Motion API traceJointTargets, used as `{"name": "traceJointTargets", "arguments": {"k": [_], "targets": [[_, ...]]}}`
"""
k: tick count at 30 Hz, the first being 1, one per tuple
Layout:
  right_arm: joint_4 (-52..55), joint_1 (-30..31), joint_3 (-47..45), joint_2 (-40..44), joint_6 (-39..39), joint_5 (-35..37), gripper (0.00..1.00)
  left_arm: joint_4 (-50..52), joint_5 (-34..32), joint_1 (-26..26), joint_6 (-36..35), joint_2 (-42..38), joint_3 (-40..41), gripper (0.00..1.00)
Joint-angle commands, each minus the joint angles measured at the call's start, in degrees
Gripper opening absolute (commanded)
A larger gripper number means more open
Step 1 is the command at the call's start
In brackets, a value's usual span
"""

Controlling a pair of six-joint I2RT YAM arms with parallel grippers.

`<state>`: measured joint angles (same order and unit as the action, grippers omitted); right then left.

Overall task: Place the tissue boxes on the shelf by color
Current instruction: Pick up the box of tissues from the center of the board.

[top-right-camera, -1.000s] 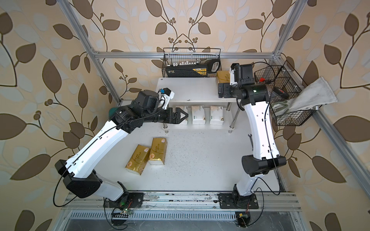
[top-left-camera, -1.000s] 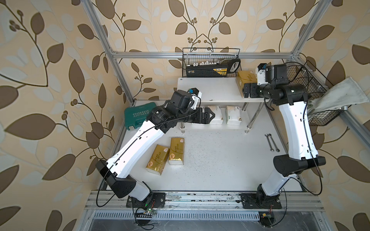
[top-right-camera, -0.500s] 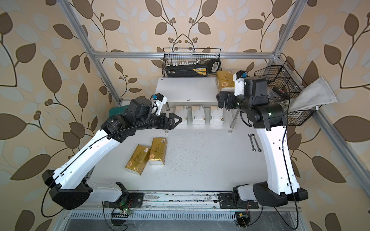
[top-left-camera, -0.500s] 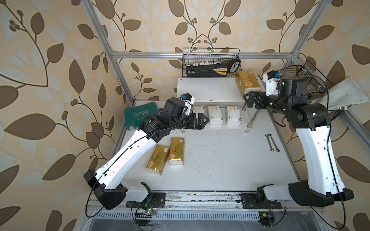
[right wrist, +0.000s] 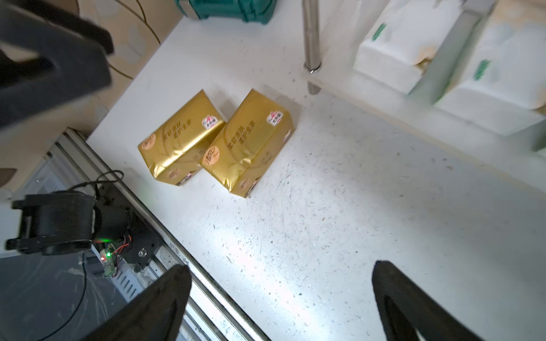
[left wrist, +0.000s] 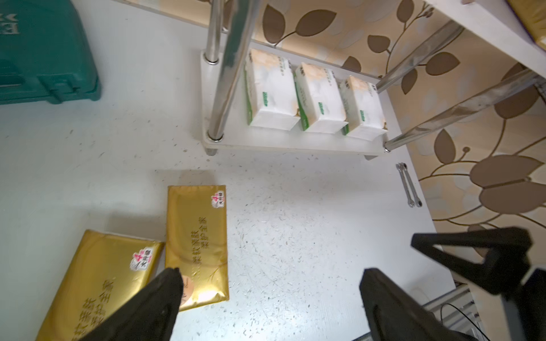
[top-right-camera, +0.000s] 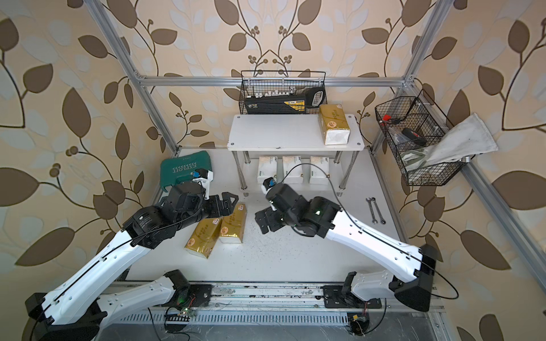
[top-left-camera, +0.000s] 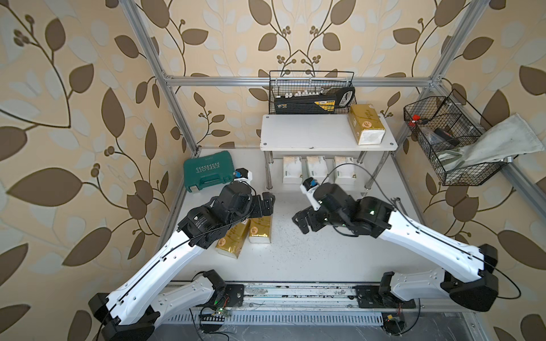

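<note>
White, scuffed table (top-left-camera: 310,259) in a booth with brown-leaf wallpaper. The shelf (top-left-camera: 313,134) stands at the back. One gold tissue pack (top-left-camera: 366,124) lies on the right end of its top board; three white tissue packs (top-left-camera: 316,169) sit side by side on the lower board. Both top views only catch their front halves poking out from under the top board, while the left wrist view shows the green print down their sides. Two more lie flat on the table in front of the shelf's left legs: the right-hand gold pack (top-left-camera: 260,229) and the left-hand gold pack (top-left-camera: 232,240), touching at a corner, splayed. The right wrist view gives their shiny long sides. The left gripper (top-left-camera: 266,204) hangs over those two, jaws wide apart, empty. The right gripper (top-left-camera: 301,223) hovers over bare table just beside them, also spread and empty. A teal tool case (top-left-camera: 206,172) sits back left. A pair of wrenches (top-right-camera: 375,210) shows in a top view and from the left wrist, near the table's right edge.
</note>
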<state>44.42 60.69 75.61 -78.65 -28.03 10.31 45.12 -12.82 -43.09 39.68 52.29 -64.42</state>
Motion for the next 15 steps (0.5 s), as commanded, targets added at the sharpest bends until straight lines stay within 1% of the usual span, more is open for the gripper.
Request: {"name": "traceJointTargets", "arguments": {"k": [1, 4, 9, 11, 15], "targets": [[-8.96, 6.26, -1.07, -6.24, -7.16, 6.04, 0.99, 4.84, -8.62, 0.46, 4.00, -4.10, 1.78, 0.99], [-12.28, 9.72, 0.48, -12.98, -8.77, 8.20, 0.99, 9.06, -13.55, 0.64, 6.75, -6.64, 2.94, 0.99], [-14.41, 10.23, 3.59, -21.10, -12.08, 8.98, 0.99, 16.79, -20.16, 1.76, 12.67, -9.17, 2.67, 0.99], [-15.46, 10.24, 4.29, -22.78, -12.95, 9.02, 0.99, 18.93, -21.43, 2.26, 15.17, -9.81, 2.08, 0.99], [-17.59, 10.20, 6.60, -26.01, -13.33, 10.04, 0.99, 20.72, -23.22, 2.55, 16.20, -10.46, 0.69, 0.99]]}}
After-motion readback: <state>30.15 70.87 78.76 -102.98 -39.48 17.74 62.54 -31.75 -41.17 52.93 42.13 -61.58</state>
